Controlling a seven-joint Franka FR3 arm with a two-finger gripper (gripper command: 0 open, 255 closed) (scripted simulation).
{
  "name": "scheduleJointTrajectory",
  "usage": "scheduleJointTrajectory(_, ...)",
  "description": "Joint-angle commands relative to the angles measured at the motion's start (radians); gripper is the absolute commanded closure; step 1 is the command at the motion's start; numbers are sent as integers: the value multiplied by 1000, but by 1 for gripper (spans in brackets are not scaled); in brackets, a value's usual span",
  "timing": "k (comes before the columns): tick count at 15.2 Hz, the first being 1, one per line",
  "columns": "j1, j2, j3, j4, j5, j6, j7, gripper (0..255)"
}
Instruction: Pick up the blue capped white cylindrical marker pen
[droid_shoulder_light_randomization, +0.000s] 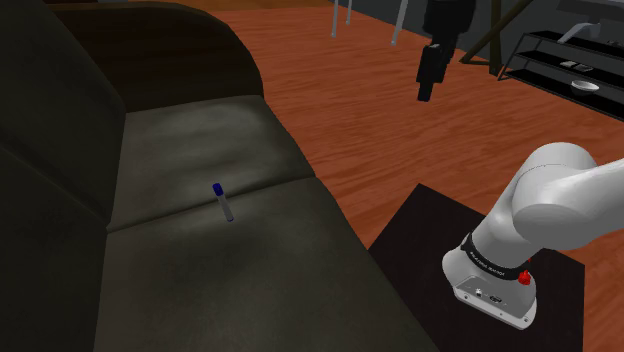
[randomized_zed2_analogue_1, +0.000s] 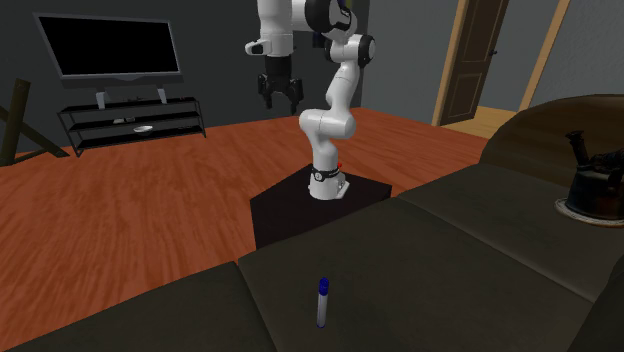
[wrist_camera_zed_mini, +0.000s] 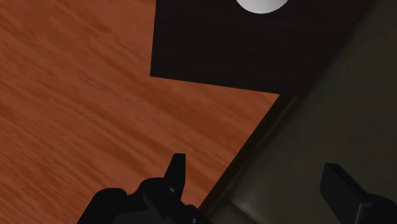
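Shoulder cam has marker (droid_shoulder_light_randomization: 221, 202) on sofa (droid_shoulder_light_randomization: 200, 285); wrist cam: gripper (wrist_camera_zed_mini: 254, 167) spread over floor (wrist_camera_zed_mini: 76, 83).

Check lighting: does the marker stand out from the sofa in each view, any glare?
Shoulder view: dim, sofa near black, yet the marker reads pale against a lighter seat patch; no glare. Second exterior view: brighter, marker clear on the dark cushion. Wrist view: the black open gripper blends into the dark sofa edge; floor well lit.
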Motion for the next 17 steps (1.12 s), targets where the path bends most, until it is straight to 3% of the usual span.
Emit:
scheduleJointTrajectory(1, 0, 0, 0, 0, 0, 0, 0, 0)
scheduleJointTrajectory(10, 35, 199, 141, -1, 97, 213, 182, 0)
scheduleJointTrajectory(17, 49, 410, 244, 73, 120, 364, 321, 0)
